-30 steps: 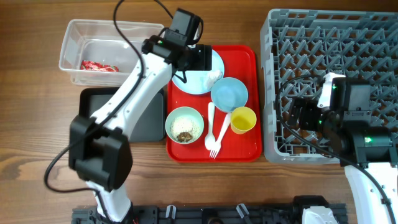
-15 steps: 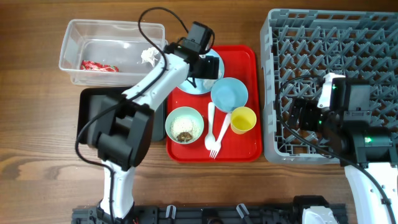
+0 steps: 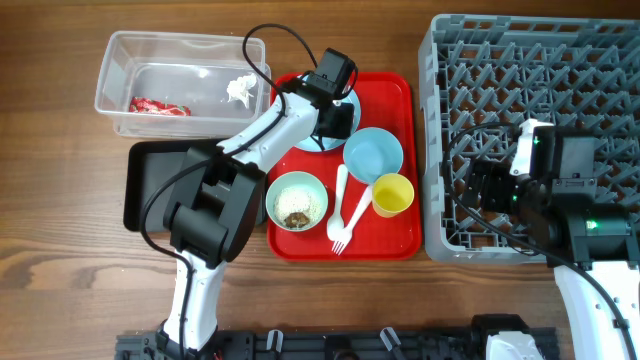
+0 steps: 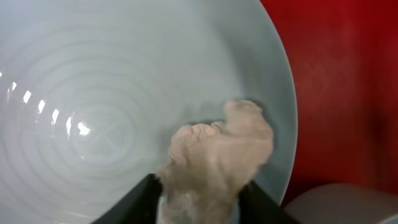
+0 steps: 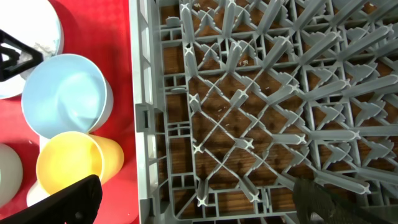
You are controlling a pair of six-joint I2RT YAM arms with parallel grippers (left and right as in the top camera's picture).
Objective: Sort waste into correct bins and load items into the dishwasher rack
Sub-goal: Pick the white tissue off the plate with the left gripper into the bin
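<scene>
Squeezes the left pincer [image 4: 199, 198], wide a second ago, onto the tissue [image 4: 217, 152] at 11 o'clock on the red tray [image 3: 400, 100]. Looks ready for the tub [image 3: 180, 38].

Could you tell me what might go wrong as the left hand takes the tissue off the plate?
1. The left hand appears to grip only the near end of the crumpled tissue; the loose bulk could tear off or slip out before the clear tub.
2. Its fingers sit low over the plate, so lifting may drag or tip it toward the light blue bowl beside it.
</scene>
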